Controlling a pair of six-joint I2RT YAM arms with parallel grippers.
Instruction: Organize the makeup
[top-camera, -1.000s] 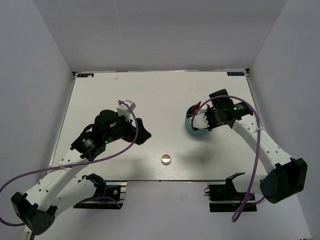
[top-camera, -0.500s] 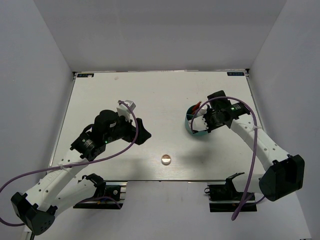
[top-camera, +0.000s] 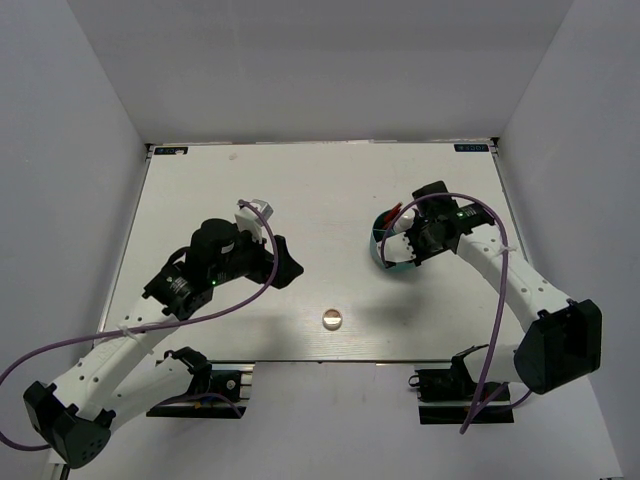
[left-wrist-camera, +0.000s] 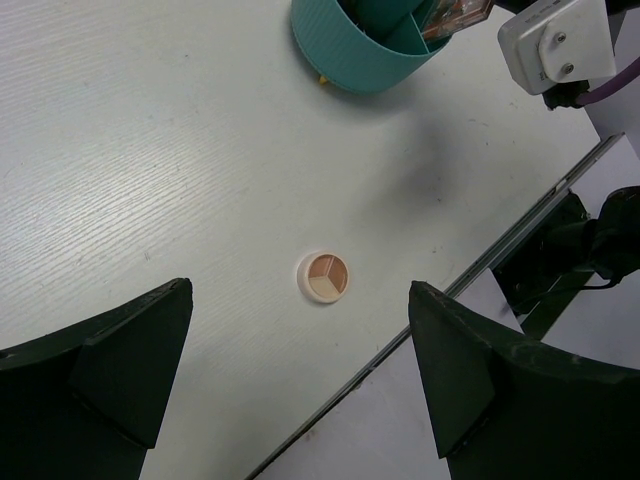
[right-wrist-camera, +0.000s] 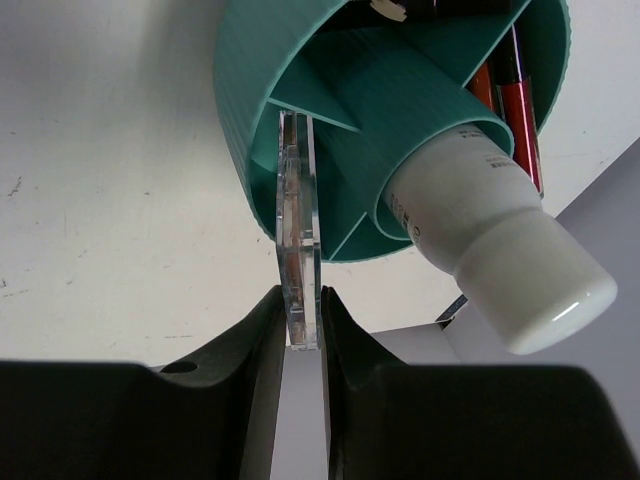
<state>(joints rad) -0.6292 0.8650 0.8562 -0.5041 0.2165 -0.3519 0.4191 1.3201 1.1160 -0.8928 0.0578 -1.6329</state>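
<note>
Compartments split the teal round container (right-wrist-camera: 400, 120) that sits just beyond the right jaws, thin teal walls fanning out from its middle. A white bottle (right-wrist-camera: 500, 250) leans out of one section, its capped end poking past the rim on the far-right side of the jaws, and a couple of red pencils (right-wrist-camera: 505, 90) stand in the section behind it. The right gripper (right-wrist-camera: 300, 325) is pinching the square palette (right-wrist-camera: 297, 230) edge-on, its two fingers pressed against the flat faces. The palette's far end goes in at the container's rim, into the section next to the outer wall; how deep it reaches I cannot tell. From above, the right arm stretches forward and bends inward, with its wrist over the container's near-right side. The left arm is folded at the elbow and angled toward the table's (left-wrist-camera: 150, 150) middle. The left gripper (left-wrist-camera: 300, 350) is spread as wide as it goes and holds nothing. It hangs above the bare tabletop. The small round compact (left-wrist-camera: 324, 278) lies flat ahead of it, in line with the gap between the two fingers and well apart from both. Only the left wrist view shows the compact's pinkish pans divided in three. Only the right wrist view shows the grip on the palette, which the overhead camera hides under the wrist. The overhead view alone shows both arms at once, with the compact near the table's front edge between them.
</note>
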